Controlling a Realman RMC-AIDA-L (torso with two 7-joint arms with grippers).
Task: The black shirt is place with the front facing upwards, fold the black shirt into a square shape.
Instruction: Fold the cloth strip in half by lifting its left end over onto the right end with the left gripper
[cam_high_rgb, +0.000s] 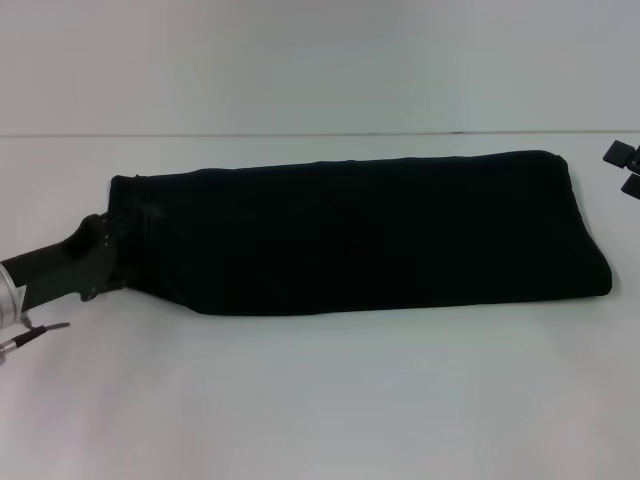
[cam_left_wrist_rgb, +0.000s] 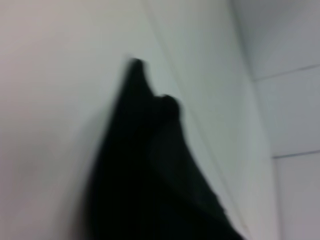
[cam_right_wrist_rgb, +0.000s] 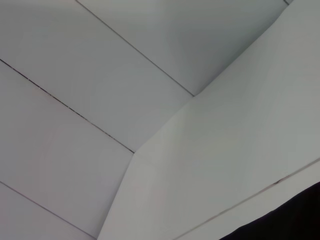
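Note:
The black shirt (cam_high_rgb: 360, 235) lies on the white table (cam_high_rgb: 320, 400), folded into a long strip running left to right; no print or label shows. My left gripper (cam_high_rgb: 112, 248) is at the strip's left end, its fingers open at the cloth edge. In the left wrist view the black cloth (cam_left_wrist_rgb: 155, 185) fills the near part of the picture and runs away to a point. My right gripper (cam_high_rgb: 626, 170) is at the far right, just beyond the shirt's right end, open and empty. A corner of the shirt (cam_right_wrist_rgb: 290, 220) shows in the right wrist view.
The table's far edge (cam_high_rgb: 320, 133) runs behind the shirt, with a pale wall beyond. A thin metal-tipped cable (cam_high_rgb: 40, 331) hangs by my left arm at the left edge.

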